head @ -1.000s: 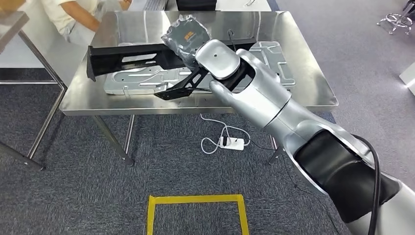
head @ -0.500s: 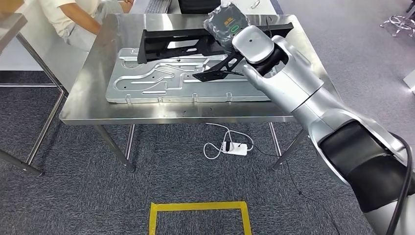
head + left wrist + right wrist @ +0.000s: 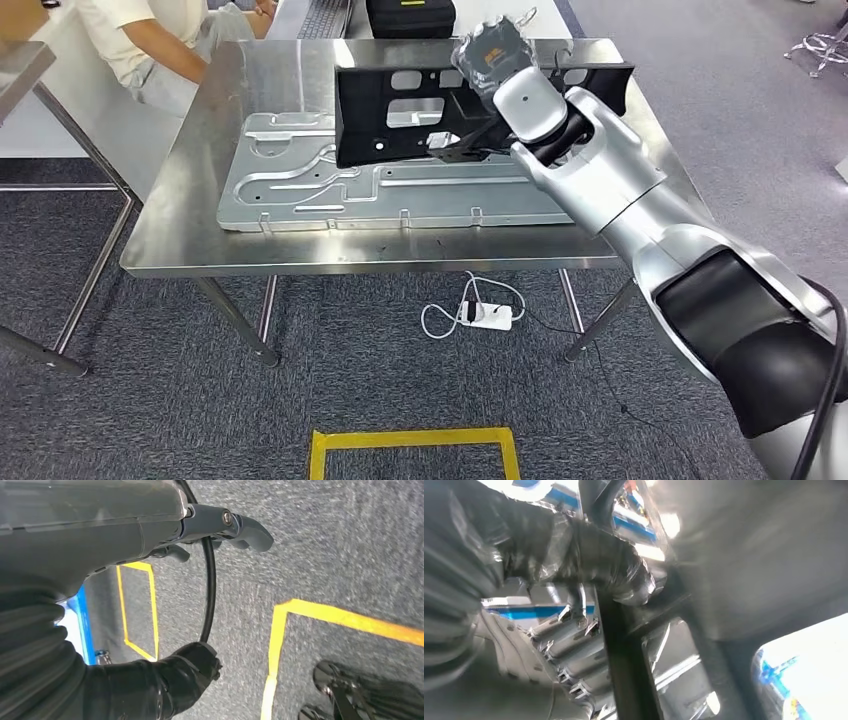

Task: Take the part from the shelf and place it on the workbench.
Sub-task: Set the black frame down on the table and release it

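From the head camera I see my right hand (image 3: 492,58), wrapped in a crinkled clear plastic cover, clasped on the long black plastic part with cut-out windows (image 3: 420,110); the part stands on edge, tilted, and stretches away from the hand toward my left, with a shorter stretch running past the hand to my right; a thin black bracket of the same part angles down just below the hand, over the stamped grey sheet-metal panel (image 3: 330,190); I cannot tell whether the part touches that panel or hangs just above it; the panel lies flat on the shiny stainless-steel workbench (image 3: 200,225), beneath and to the left of the hand; in the right wrist view the covered fingers (image 3: 604,565) wrap around a dark bar of the part, with the ribbed panel showing beyond.

My left hand (image 3: 220,527) hangs low over grey carpet, fingers loosely curled with nothing in them, yellow floor tape (image 3: 345,617) near it.

Beyond the hand, at the far edge of the bench, sits a black case (image 3: 408,18); far off to the hand's left a person in a light shirt (image 3: 130,40) sits by the bench corner; under the bench, below the hand, a white power strip with coiled cable (image 3: 488,315) lies on the carpet.
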Controlling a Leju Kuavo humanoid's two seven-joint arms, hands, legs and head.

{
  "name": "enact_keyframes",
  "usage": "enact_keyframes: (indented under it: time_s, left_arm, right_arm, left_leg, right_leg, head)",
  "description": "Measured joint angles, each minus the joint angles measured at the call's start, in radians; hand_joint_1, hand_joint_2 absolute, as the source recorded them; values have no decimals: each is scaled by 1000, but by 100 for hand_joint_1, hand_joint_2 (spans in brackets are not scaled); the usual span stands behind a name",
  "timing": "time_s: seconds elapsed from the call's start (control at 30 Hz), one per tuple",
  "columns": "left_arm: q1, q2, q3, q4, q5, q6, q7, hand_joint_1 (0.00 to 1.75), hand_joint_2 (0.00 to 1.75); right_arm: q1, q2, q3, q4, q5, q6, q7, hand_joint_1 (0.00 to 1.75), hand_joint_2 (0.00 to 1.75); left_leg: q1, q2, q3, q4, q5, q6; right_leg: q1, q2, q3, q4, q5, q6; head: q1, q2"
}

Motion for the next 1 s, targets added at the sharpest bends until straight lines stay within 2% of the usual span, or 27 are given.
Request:
enact_keyframes:
  time_s: [0.07, 0.1, 0.17, 0.2, 0.23, 0.27, 0.33, 0.37, 0.4, 0.5, 0.63, 0.7, 0.77, 0.8, 0.83, 0.87, 0.93, 0.97, 1.0]
  left_arm:
    - [2, -4, -1, -12, 3, -16, 7, 0, 175]
    - [2, -7, -1, -21, 5, -23, 10, 0, 175]
    - [3, -17, -2, -44, 9, -34, 19, 0, 175]
    - [4, -24, -3, -56, 11, -40, 24, 0, 175]
    - [4, -31, -3, -71, 15, -47, 29, 0, 175]
    - [5, -39, -4, -86, 18, -55, 34, 0, 175]
    - [8, -54, -6, -119, 26, -73, 45, 0, 175]
    - [10, -60, -7, -136, 30, -81, 50, 0, 175]
    - [12, -66, -8, -152, 34, -88, 54, 0, 175]
    - [15, -77, -8, -179, 40, -99, 62, 0, 175]
    - [16, -81, -8, -190, 42, -104, 66, 0, 175]
    - [22, -90, -8, -220, 50, -117, 73, 0, 175]
    - [31, -98, -9, -250, 56, -126, 78, 0, 175]
    - [33, -100, -9, -255, 57, -126, 79, 0, 175]
    - [35, -102, -9, -260, 58, -127, 80, 0, 175]
    - [36, -104, -9, -265, 59, -129, 81, 0, 175]
    - [38, -108, -9, -279, 61, -135, 84, 0, 175]
    - [39, -109, -9, -287, 62, -138, 85, 0, 175]
    - [41, -110, -9, -294, 62, -140, 85, 0, 175]
  right_arm:
    - [16, 0, -1, 33, 25, -21, 4, 175, 175]
    - [24, 0, -3, 48, 34, -27, 5, 175, 175]
    - [43, 0, -5, 77, 48, -37, 10, 175, 175]
    - [56, 0, -5, 91, 54, -39, 12, 175, 175]
    - [69, 0, -6, 103, 61, -41, 14, 175, 175]
    - [80, 1, -7, 113, 68, -42, 16, 175, 175]
    - [94, 1, -10, 127, 81, -44, 16, 175, 175]
    - [97, 2, -14, 131, 86, -45, 17, 175, 175]
    - [100, 4, -18, 134, 91, -47, 17, 175, 175]
    - [102, 11, -23, 139, 98, -48, 18, 175, 175]
    - [108, 13, -24, 141, 99, -44, 18, 175, 175]
    - [116, 14, -35, 143, 106, -39, 19, 175, 175]
    - [125, 15, -47, 143, 112, -36, 19, 175, 175]
    - [130, 15, -48, 143, 112, -35, 18, 175, 175]
    - [134, 15, -48, 143, 113, -34, 18, 175, 175]
    - [137, 15, -49, 143, 114, -32, 18, 175, 175]
    - [138, 15, -55, 143, 119, -27, 18, 175, 175]
    - [138, 15, -58, 143, 121, -25, 17, 175, 175]
    - [139, 15, -62, 143, 124, -23, 17, 175, 175]
  left_leg:
    - [4, 0, 11, -8, -4, 10]
    - [6, 0, 16, -12, -6, 16]
    - [7, -1, 24, -12, -13, 22]
    - [7, -2, 29, -12, -17, 24]
    - [8, -4, 35, -12, -22, 24]
    - [9, -5, 43, -11, -28, 23]
    - [10, -6, 58, -10, -41, 16]
    - [9, -6, 62, -9, -47, 11]
    - [8, -6, 62, -8, -51, 5]
    - [6, -6, 56, -7, -52, -8]
    - [7, -5, 59, -10, -53, -12]
    - [8, -2, 18, 83, -99, -20]
    - [8, 1, -66, 244, -160, -24]
    - [7, 1, -94, 285, -163, -23]
    - [6, 1, -106, 291, -147, -20]
    - [3, 1, -97, 254, -112, -14]
    - [-5, 1, -44, 119, -32, 5]
    - [-10, 1, -18, 59, -11, 14]
    - [-13, 2, -2, 24, -4, 19]
  right_leg:
    - [-3, 0, -15, 37, -22, 10]
    - [-6, 0, -38, 83, -42, 15]
    - [-11, 0, -114, 214, -81, 23]
    - [-14, -1, -150, 263, -85, 26]
    - [-18, -1, -172, 280, -70, 29]
    - [-21, -1, -175, 257, -36, 30]
    - [-25, -2, -138, 135, 53, 31]
    - [-24, -1, -118, 81, 82, 30]
    - [-21, -1, -103, 43, 91, 26]
    - [-14, 1, -93, 18, 75, 17]
    - [-12, 1, -92, 18, 73, 13]
    - [-13, 0, -78, 12, 66, -3]
    - [-10, -1, -61, 7, 58, -21]
    - [-6, 1, -57, 7, 55, -24]
    - [-2, 2, -52, 7, 51, -26]
    - [1, 4, -47, 7, 47, -27]
    - [8, 5, -35, 8, 39, -26]
    - [10, 5, -33, 9, 35, -24]
    - [11, 5, -33, 9, 33, -21]
  head:
    - [1, 0]
    - [1, 0]
    - [1, 0]
    - [1, 0]
    - [1, 0]
    - [1, 0]
    - [2, 0]
    - [2, 0]
    - [2, 0]
    - [2, 0]
    - [2, 0]
    - [2, 0]
    - [1, 0]
    - [1, 0]
    - [1, 0]
    - [1, 0]
    - [1, 0]
    - [1, 0]
    - [1, 0]
